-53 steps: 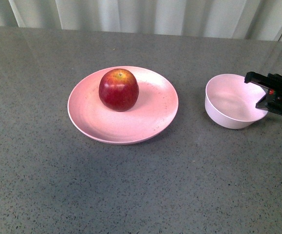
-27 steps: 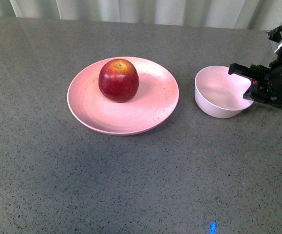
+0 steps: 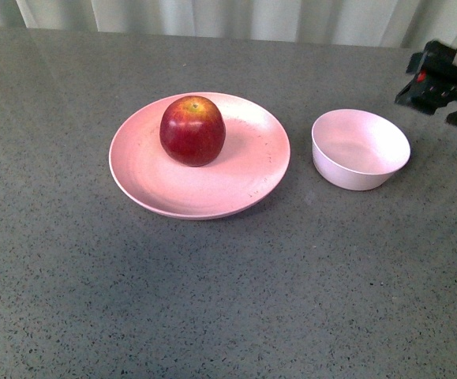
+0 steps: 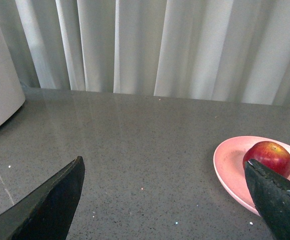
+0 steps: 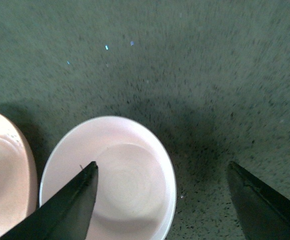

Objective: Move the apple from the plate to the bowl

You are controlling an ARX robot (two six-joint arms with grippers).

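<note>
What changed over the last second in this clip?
The right gripper, earlier on the bowl's right rim, drew it slightly toward the plate, then let go and pulled away, up and to the right. It is now open. The apple stayed where it was on the plate, and the plate did not move.

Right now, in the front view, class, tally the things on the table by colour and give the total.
Pink: 2, the plate and the bowl
Dark red: 1, the apple
Total: 3
</note>
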